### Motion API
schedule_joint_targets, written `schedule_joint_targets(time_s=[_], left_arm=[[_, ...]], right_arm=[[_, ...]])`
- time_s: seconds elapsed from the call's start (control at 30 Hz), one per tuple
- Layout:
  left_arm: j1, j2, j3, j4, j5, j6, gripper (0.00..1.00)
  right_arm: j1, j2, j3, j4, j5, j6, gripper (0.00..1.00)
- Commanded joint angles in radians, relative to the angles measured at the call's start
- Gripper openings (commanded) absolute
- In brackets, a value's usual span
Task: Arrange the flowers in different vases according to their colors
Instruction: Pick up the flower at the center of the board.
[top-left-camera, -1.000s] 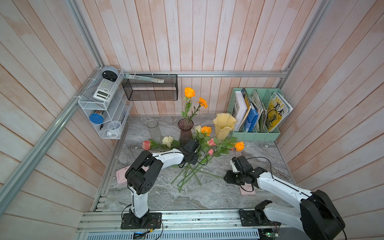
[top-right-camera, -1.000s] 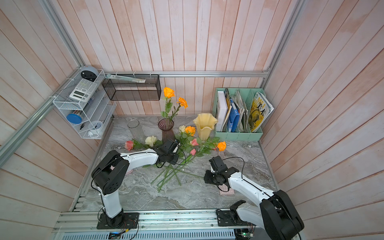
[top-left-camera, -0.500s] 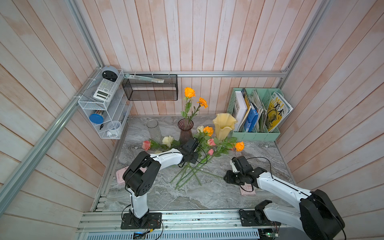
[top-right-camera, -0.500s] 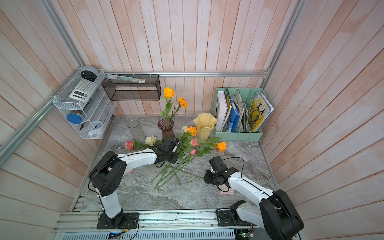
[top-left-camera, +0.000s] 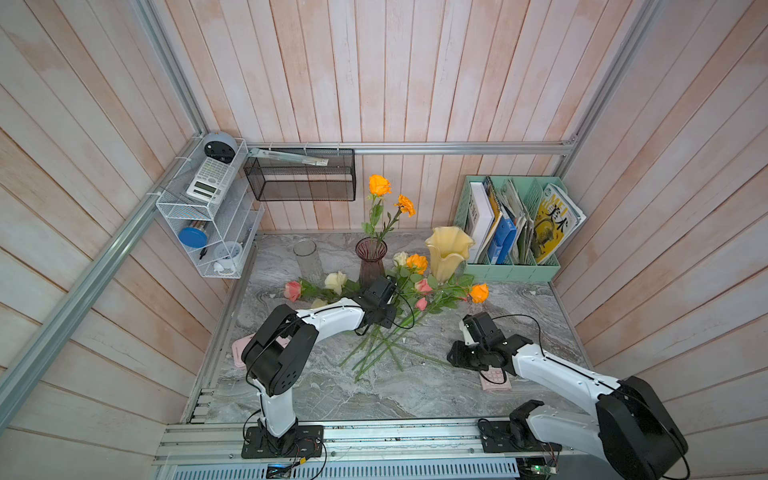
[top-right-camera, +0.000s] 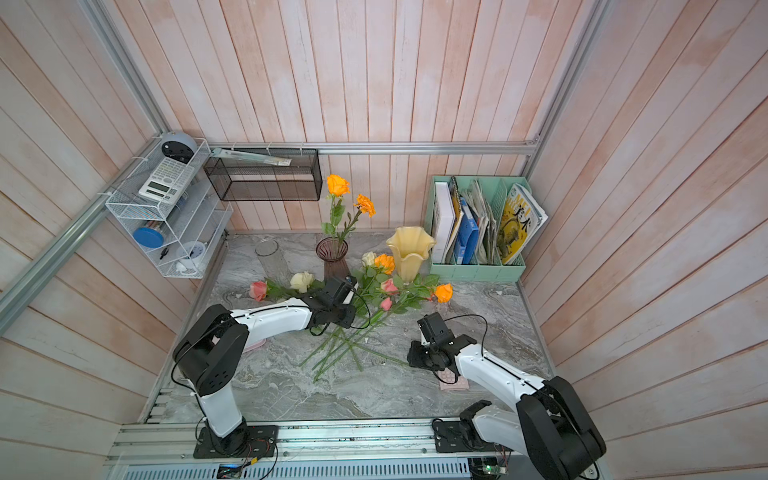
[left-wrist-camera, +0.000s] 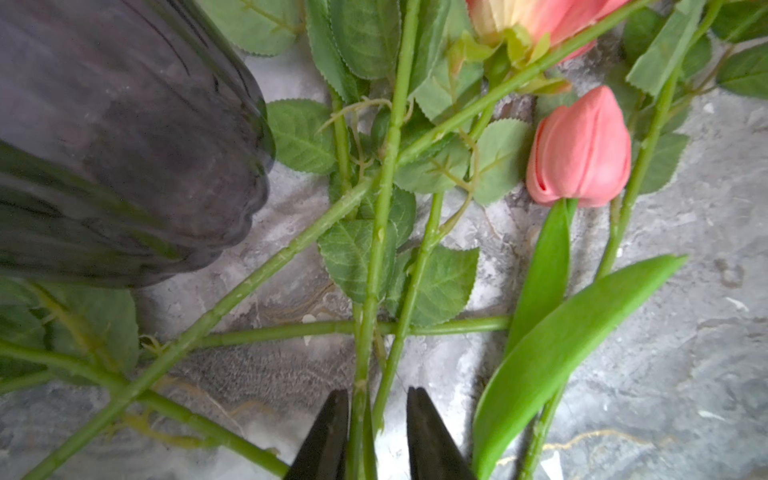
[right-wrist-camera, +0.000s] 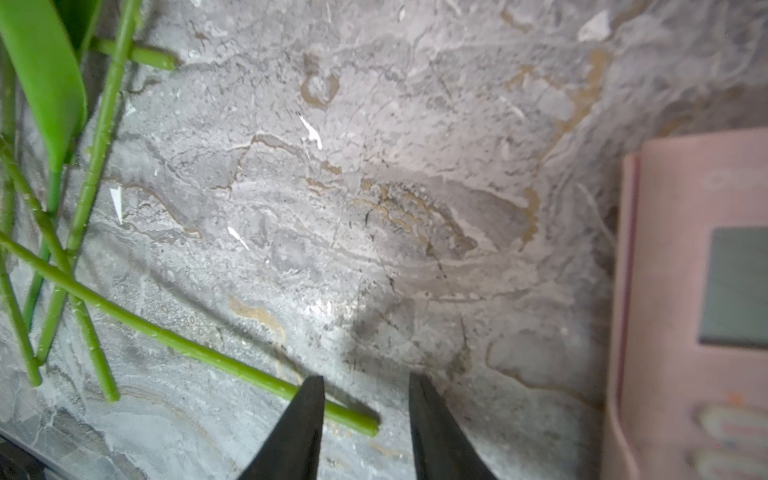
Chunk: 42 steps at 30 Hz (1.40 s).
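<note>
Three vases stand at the back: a clear glass cylinder (top-left-camera: 307, 259), a dark purple ribbed one (top-left-camera: 371, 259) (left-wrist-camera: 124, 145) with two orange roses (top-left-camera: 380, 185) in it, and a pale yellow flared one (top-left-camera: 448, 251). Loose flowers lie crossed in front of them, with orange (top-left-camera: 478, 293), cream (top-left-camera: 336, 281) and pink (top-left-camera: 293, 290) heads. My left gripper (left-wrist-camera: 376, 411) (top-left-camera: 376, 305) is low over the pile beside the purple vase, open, with two green stems (left-wrist-camera: 365, 332) between its fingers. A pink bud (left-wrist-camera: 582, 149) lies nearby. My right gripper (right-wrist-camera: 365, 399) (top-left-camera: 457, 358) is open just above the marble, over one stem's cut end (right-wrist-camera: 357, 422).
A mint-green file holder (top-left-camera: 511, 232) with books fills the back right corner. One pink calculator (top-left-camera: 494, 378) (right-wrist-camera: 698, 311) lies beside my right gripper. A white wire shelf (top-left-camera: 208, 216) and a black mesh basket (top-left-camera: 301, 176) hang on the walls.
Almost nothing differs. The orange rose head next to the yellow vase has shifted slightly right, and the left gripper stays over the stems. The right arm has not moved.
</note>
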Motion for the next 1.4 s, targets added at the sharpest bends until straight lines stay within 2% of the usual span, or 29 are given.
schedule_joint_targets(time_s=[0.0,0.2,0.57,0.77,0.83,0.93,1.13,1.37], left_arm=[[0.003,-0.015,-0.015,0.005,0.005,-0.004,0.29],[0.01,-0.005,-0.003,-0.023,-0.053,-0.002,0.26],[0.038,-0.016,-0.028,0.007,0.01,-0.007,0.18],[0.04,-0.027,-0.029,0.013,-0.004,-0.01,0.15],[0.04,-0.035,-0.029,0.01,-0.002,-0.009,0.11],[0.035,-0.065,-0.04,0.024,0.019,-0.013,0.0],[-0.008,-0.157,-0.061,-0.007,-0.029,-0.005,0.0],[-0.076,-0.324,-0.115,0.005,-0.097,0.008,0.0]], right_arm=[[-0.006,-0.005,-0.016,0.001,0.004,0.008,0.4],[-0.007,-0.01,-0.017,-0.003,0.004,0.009,0.4],[-0.007,-0.011,-0.014,-0.007,0.009,0.006,0.4],[-0.007,-0.01,-0.012,-0.008,0.012,0.007,0.4],[-0.007,-0.008,-0.012,-0.008,0.01,0.007,0.4],[-0.006,-0.001,-0.012,-0.004,0.011,0.007,0.4],[-0.006,0.013,-0.012,0.007,0.008,0.007,0.4],[-0.007,0.021,-0.014,0.016,0.008,0.006,0.4]])
